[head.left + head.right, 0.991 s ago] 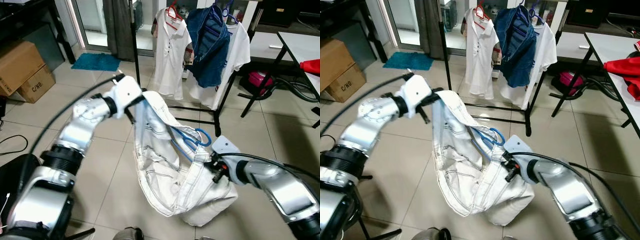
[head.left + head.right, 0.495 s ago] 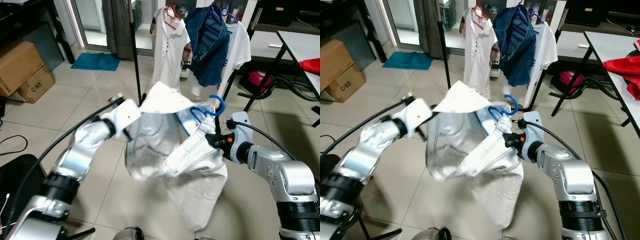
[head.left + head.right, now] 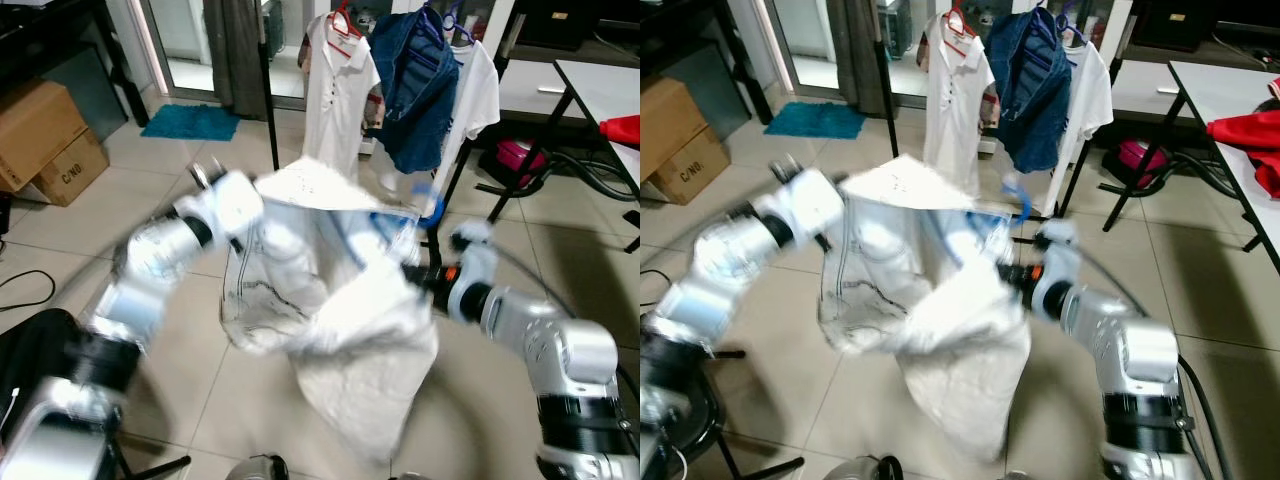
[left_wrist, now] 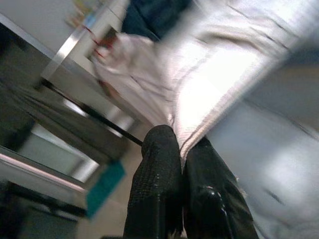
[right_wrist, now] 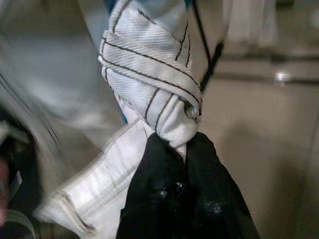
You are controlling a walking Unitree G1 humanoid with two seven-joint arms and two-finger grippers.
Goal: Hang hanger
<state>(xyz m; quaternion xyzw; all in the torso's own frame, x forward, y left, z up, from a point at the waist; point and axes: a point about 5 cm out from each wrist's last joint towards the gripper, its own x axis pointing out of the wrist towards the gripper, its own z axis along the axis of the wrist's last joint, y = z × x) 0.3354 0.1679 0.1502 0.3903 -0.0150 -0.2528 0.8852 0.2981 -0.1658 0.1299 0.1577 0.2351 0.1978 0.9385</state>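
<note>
Cardboard boxes (image 3: 45, 140) stand on the tiled floor (image 3: 150, 170) at the far left, with a teal mat (image 3: 192, 122) beyond them near the doorway. The left end effector (image 4: 182, 149) is clenched on the edge of a white garment (image 3: 330, 290), its two black fingers pinched together over the fabric, holding that side raised above the floor; the head views are blurred here. The garment hangs spread between the two arms, its lower part drooping toward the tiles. A blue hanger (image 3: 425, 200) shows at the garment's upper right, its hook just in front of the clothes rack (image 3: 440, 200). The right end effector (image 5: 177, 144) grips a bunched fold of the white cloth with dark stitching, fingers closed around it, close beside the hanger. Behind, a white shirt (image 3: 340, 100) and a denim garment (image 3: 415, 90) hang on the rack. A table (image 3: 600, 90) carrying red cloth (image 3: 622, 130) stands at the far right.
</note>
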